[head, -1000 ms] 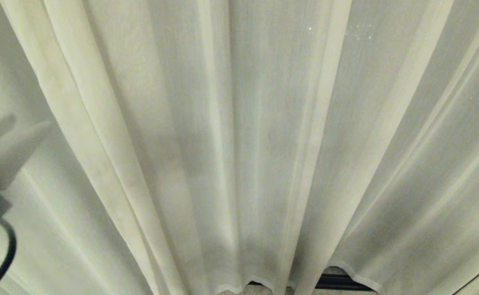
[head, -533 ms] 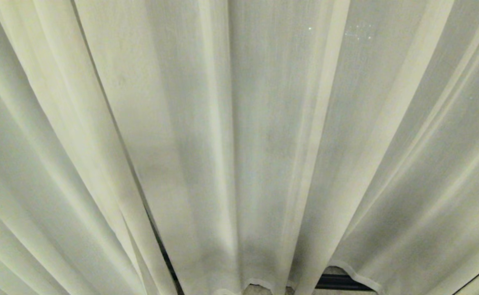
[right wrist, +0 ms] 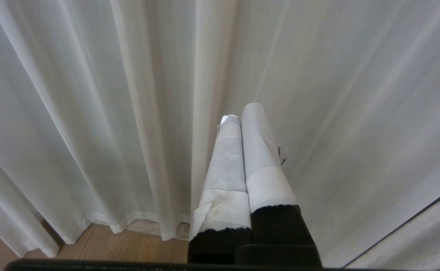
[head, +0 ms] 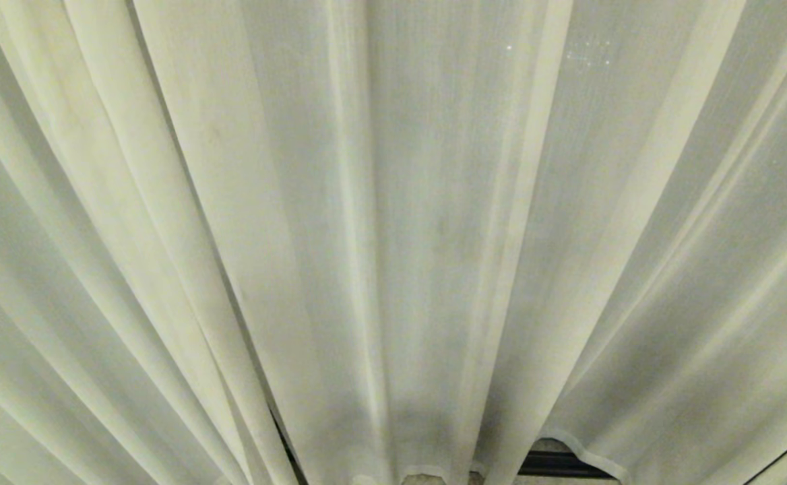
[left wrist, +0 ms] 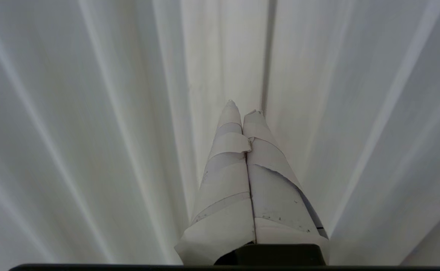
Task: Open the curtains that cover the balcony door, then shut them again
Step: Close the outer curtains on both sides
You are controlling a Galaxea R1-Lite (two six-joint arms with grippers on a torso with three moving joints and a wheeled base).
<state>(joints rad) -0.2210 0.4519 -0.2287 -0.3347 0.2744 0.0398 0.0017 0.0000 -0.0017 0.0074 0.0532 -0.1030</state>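
I see the curtains (head: 393, 236) hiding the balcony door; the left gripper (left wrist: 241, 107) and right gripper (right wrist: 242, 111) are pressed together, empty.

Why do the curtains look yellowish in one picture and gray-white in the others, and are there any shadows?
Head view: the curtains look warm and yellowish, with a soft shadow low on the middle folds. Left wrist view: paler, grayer, folds smeared. Right wrist view: cool white, folds crisper near the wood floor.

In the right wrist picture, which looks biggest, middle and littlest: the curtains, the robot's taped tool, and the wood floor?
1. The curtains, filling nearly everything.
2. The right tool; it sits closest to the camera, so it looks bigger than it is.
3. The wood floor, just a corner strip.
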